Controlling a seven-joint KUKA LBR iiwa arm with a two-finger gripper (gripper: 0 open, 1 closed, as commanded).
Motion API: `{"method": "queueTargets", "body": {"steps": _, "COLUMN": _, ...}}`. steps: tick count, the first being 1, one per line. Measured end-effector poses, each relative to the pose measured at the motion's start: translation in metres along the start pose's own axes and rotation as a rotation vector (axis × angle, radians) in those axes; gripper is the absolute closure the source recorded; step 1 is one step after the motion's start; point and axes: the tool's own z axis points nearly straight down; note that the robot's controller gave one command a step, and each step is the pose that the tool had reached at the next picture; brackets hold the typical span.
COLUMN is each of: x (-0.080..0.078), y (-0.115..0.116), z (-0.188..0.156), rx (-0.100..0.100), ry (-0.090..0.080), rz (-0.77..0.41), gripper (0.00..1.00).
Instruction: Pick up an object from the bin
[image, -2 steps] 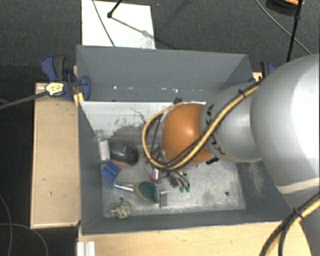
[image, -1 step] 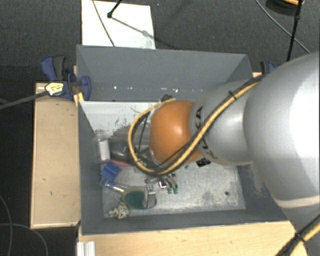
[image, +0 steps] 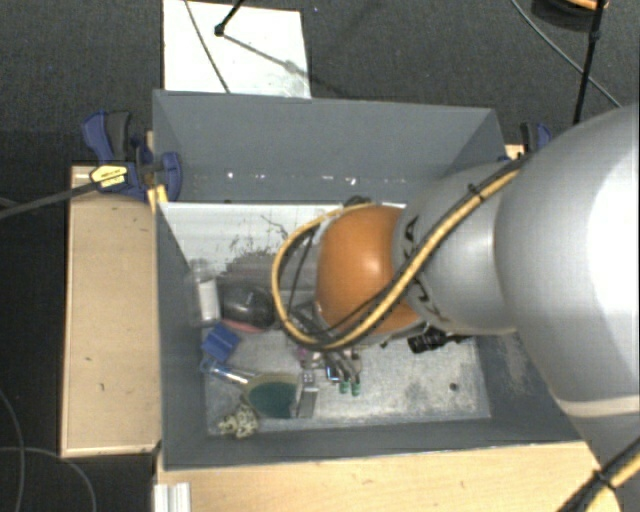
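My gripper (image: 336, 372) pokes out from under the arm's orange cover, low over the bin floor at the front middle. Just left of it lies a dark green round flat thing (image: 268, 397), with a small grey metal piece (image: 307, 398) at its right edge, nearly under the gripper. Whether the gripper touches either one I cannot tell. A blue plastic piece (image: 218, 346) lies further left, with a short silvery thing (image: 231, 375) below it.
Along the bin's left wall stands a white cylinder (image: 207, 298) beside a dark grey lump with a pink edge (image: 245, 305). A speckled pale lump (image: 238, 425) sits in the front left corner. The arm covers the back part of the bin's right half.
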Motion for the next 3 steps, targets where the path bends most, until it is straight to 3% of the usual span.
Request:
{"method": "queueTargets", "body": {"steps": 1, "x": 0.0036, "y": -0.0042, "z": 0.0364, "rx": -0.001, "ry": 0.005, "rz": 0.102, "gripper": 0.0}}
{"method": "queueTargets", "body": {"steps": 2, "x": 0.0033, "y": -0.0039, "z": 0.0356, "rx": -0.002, "ry": 0.005, "rz": 0.104, "gripper": 0.0}}
{"method": "queueTargets", "body": {"steps": 3, "x": 0.0019, "y": -0.004, "z": 0.0348, "rx": -0.003, "ry": 0.001, "rz": 0.105, "gripper": 1.0}}
